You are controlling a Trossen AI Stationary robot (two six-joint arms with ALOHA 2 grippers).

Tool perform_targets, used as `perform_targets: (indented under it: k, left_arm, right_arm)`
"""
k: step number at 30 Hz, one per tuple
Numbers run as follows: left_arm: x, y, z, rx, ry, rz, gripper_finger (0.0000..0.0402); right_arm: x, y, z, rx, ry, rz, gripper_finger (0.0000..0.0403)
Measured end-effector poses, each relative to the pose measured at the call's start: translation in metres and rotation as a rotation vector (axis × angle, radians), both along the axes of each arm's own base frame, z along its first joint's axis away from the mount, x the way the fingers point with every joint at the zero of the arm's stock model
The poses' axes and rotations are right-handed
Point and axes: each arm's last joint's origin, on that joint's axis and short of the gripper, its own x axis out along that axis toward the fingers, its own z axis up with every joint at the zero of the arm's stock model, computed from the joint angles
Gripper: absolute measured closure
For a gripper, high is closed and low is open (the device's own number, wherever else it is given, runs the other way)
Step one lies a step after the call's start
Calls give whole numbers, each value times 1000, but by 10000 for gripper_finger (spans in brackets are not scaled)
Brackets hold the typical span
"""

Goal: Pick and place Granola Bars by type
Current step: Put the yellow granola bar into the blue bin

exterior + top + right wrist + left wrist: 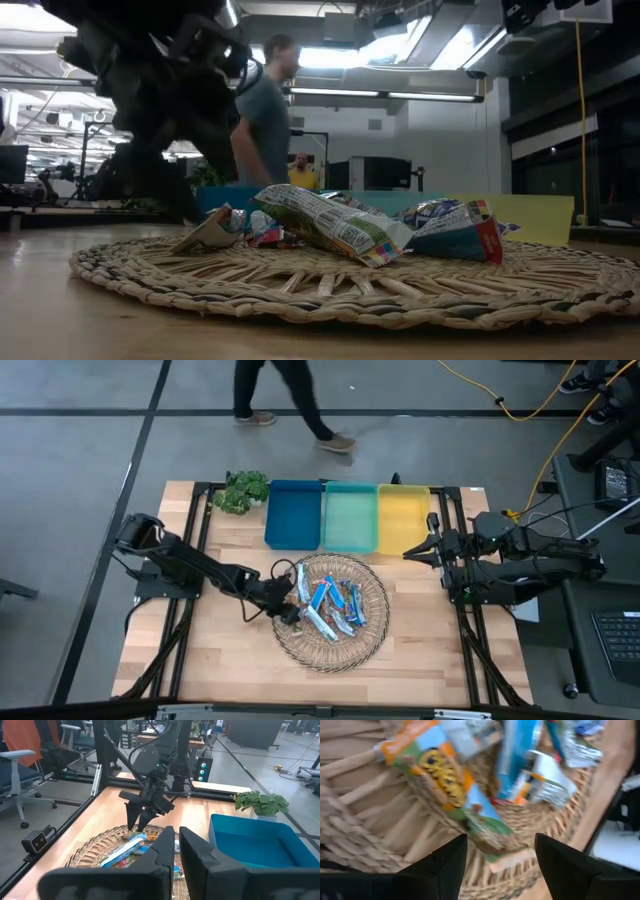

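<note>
Several Granola Bars lie heaped in the woven basket at six o'clock from the bins, and we judge them light, crinkly and slippery, best pinched mid-wrapper by our spread left gripper, while the right gripper waits pressed together at three o'clock.

The shiny, crinkled foil-wrapped granola bars look glossy. They lie on a round woven wicker tray of rough, matt fibre. The pale wooden table is smooth-planked; the blue plastic bin looks matt.
</note>
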Motion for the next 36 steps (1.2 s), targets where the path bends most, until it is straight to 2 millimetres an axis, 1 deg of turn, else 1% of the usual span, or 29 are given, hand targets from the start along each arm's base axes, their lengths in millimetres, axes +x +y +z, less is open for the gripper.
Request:
perform_targets:
  k: [9,14,16,18,25,29,32,36]
  left_arm:
    - [5,12,-14,-2,51,59,178]
    - [7,14,-17,-6,62,72,185]
    - [6,14,-18,-3,73,72,198]
    - [6,14,-18,-2,76,72,221]
    - [5,15,-19,4,84,77,324]
    - [7,14,-18,-1,57,76,368]
    - [9,14,-16,4,28,64,379]
    - [8,14,-16,11,28,56,370]
  right_arm:
    - [0,0,0,1,5,0,370]
    - [0,0,0,1,5,0,370]
    - [0,0,0,1,5,0,370]
    - [0,0,-1,1,5,0,370]
    - [0,0,-1,1,5,-1,370]
    - [0,0,-1,1,5,0,370]
    - [0,0,-1,1,5,-1,370]
    - [0,0,-1,1,5,-1,370]
